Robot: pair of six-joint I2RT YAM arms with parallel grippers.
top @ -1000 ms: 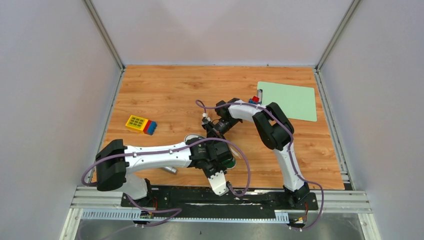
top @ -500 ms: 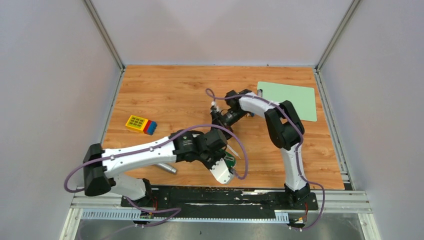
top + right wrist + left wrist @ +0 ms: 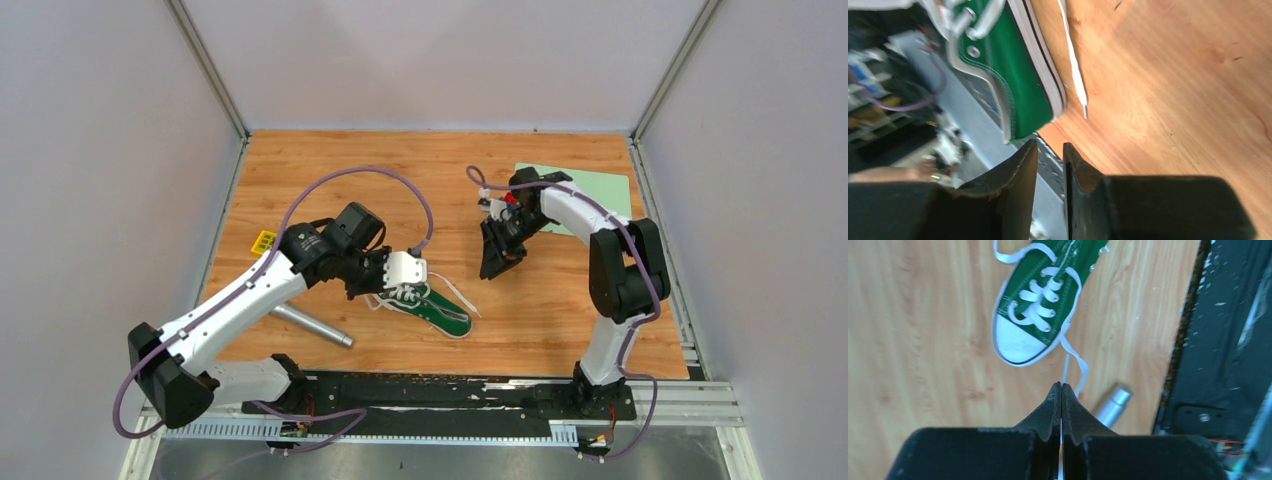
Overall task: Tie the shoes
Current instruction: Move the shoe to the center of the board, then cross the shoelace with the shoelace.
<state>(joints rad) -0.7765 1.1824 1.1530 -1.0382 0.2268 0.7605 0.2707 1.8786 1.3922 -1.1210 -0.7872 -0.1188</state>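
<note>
The green sneaker (image 3: 437, 309) lies on the table near the front middle, with its white toe cap toward the left. In the left wrist view the sneaker (image 3: 1044, 300) is just ahead of my fingers. My left gripper (image 3: 388, 285) hovers over the toe end. In the left wrist view the left gripper (image 3: 1061, 386) is shut on a white lace (image 3: 1066, 367) that runs from the shoe. Another lace end (image 3: 458, 293) trails to the right. My right gripper (image 3: 491, 268) is off to the shoe's right and back. In its own view the right gripper (image 3: 1049, 148) is slightly open and empty, with the sneaker (image 3: 1015, 75) and a loose lace (image 3: 1074, 67) ahead.
A metal cylinder (image 3: 312, 327) lies on the table left of the shoe and also shows in the left wrist view (image 3: 1113, 402). A yellow block (image 3: 263, 241) peeks out behind the left arm. A green mat (image 3: 592, 201) with small red and blue blocks (image 3: 511, 199) at its edge lies back right.
My left arm has swung up and left from the front edge, uncovering the shoe and drawing a lace with it. My right arm has pulled back to the right, away from the shoe.
</note>
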